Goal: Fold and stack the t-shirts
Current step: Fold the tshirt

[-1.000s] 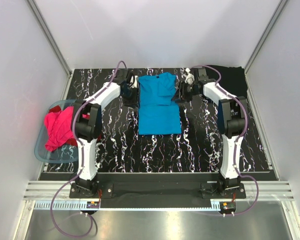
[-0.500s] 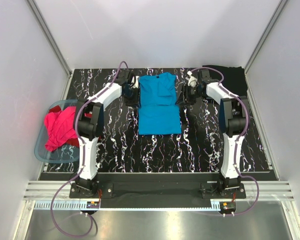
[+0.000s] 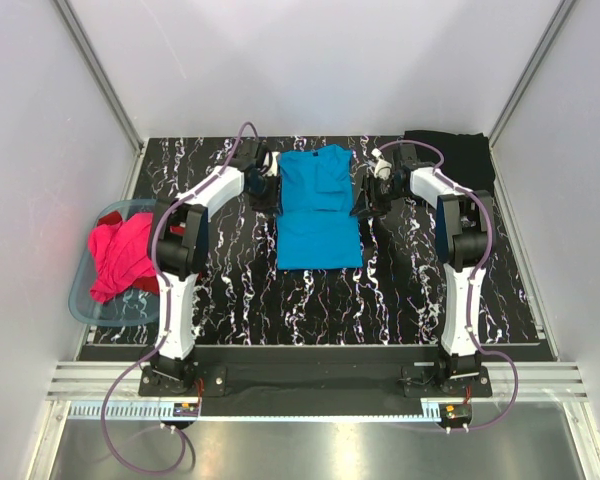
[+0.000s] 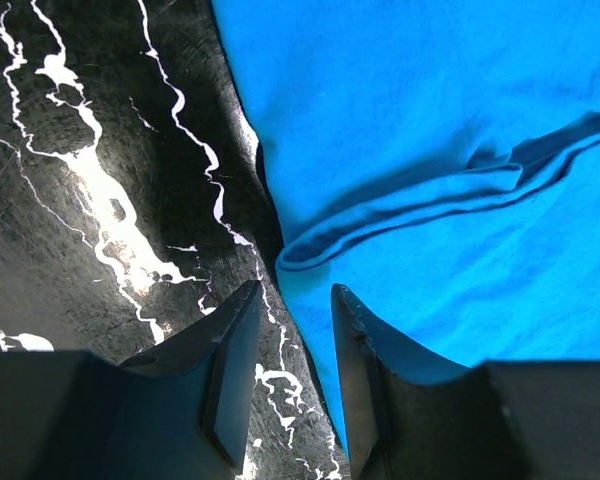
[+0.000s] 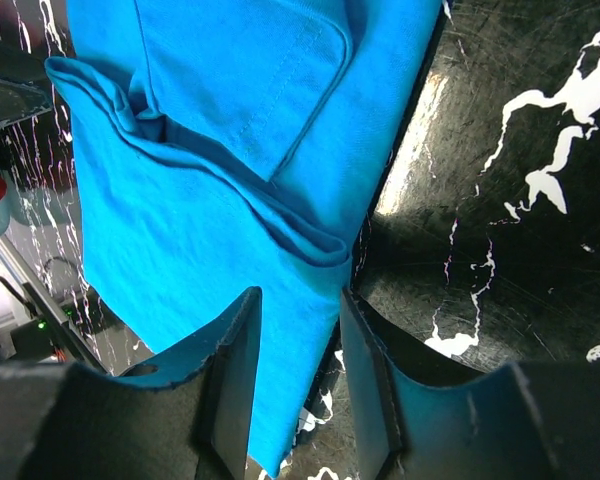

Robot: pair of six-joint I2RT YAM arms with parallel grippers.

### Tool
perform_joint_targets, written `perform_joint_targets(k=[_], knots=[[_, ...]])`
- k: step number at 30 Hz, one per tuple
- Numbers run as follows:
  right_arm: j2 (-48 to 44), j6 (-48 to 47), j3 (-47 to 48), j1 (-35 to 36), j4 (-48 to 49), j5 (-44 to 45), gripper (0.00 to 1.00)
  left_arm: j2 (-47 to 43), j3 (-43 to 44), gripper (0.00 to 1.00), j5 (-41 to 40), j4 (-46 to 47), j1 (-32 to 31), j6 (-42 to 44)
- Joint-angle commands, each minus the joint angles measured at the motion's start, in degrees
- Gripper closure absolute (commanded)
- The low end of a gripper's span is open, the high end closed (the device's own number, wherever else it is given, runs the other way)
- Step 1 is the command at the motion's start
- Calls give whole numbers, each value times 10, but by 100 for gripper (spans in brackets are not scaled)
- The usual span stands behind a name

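Observation:
The turquoise-blue t-shirt [image 3: 318, 210] lies flat at the back middle of the table, its sleeves folded in. My left gripper [image 3: 267, 192] is open and straddles the shirt's left edge; in the left wrist view the gripper [image 4: 292, 345] has the blue shirt's side edge between its jaws. My right gripper [image 3: 365, 205] is open at the shirt's right edge; in the right wrist view the gripper [image 5: 300, 350] has the cloth [image 5: 280, 330] between its jaws. A black t-shirt [image 3: 458, 152] lies at the back right. Magenta-pink and red shirts [image 3: 115, 255] are bunched in the tub.
The translucent pale-blue tub [image 3: 83, 296] stands at the table's left edge. The table top [image 3: 400, 290] is black marbled, with white walls close on three sides. The arm bases are at the near edge.
My right gripper has moved a little nearer along the shirt's right edge. My left gripper has barely shifted at the left edge. The shirt has not moved.

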Motion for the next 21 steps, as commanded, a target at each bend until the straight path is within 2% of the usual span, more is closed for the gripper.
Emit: perform_joint_targets(k=[1,10,13,15,17,21], knots=[[7,-12,23,2,2,-8,57,13,23,61,21,22,-1,15],[12,-10,29,2,9,-12,59,27,30,64,35,28,-1,12],[13,-8,30,2,8,2,57,26,31,74,34,28,0,13],[12,-7,30,2,8,11,57,25,32,88,32,28,-1,12],[13,-6,32,3,8,10,57,25,38,98,35,28,0,8],[19,-5,41,2,7,14,59,26,50,100,43,28,-2,-1]])
